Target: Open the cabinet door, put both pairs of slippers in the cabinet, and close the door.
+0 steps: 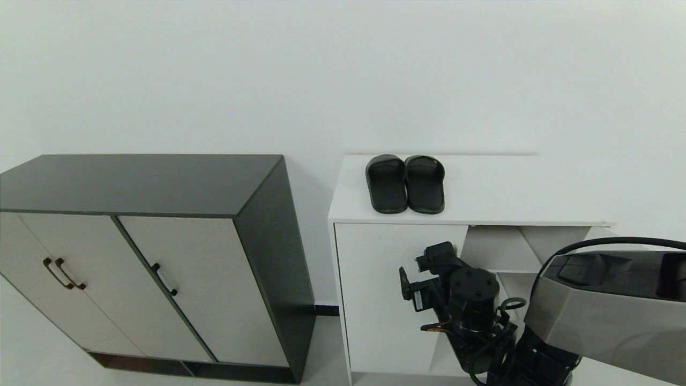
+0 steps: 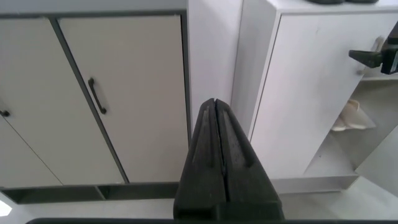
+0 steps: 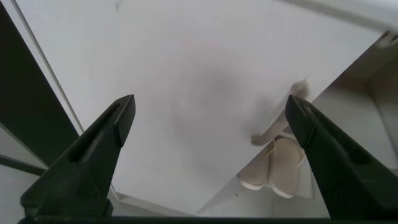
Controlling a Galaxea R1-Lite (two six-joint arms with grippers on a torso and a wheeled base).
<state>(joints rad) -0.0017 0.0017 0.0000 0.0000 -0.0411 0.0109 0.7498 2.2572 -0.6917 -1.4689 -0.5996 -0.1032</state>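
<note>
While your left gripper [image 2: 215,109] sits low with its fingers pressed together, your right gripper [image 3: 210,106] is spread wide, facing the door panel [image 1: 370,289] of the white cabinet [image 1: 509,193]. Past the panel's edge, a cream pair of slippers [image 3: 273,167] sits on a shelf inside. The black slippers [image 1: 405,184] lie farther off on the cabinet top, left of centre, side by side and touching. Expect them to be light, soft and bendy. Pinch their touching inner edges together, or grip across the straps.

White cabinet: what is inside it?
A pale pair of slippers lies on a shelf in the white cabinet's open right side. The door covers the left side; whatever is behind it is hidden.
</note>
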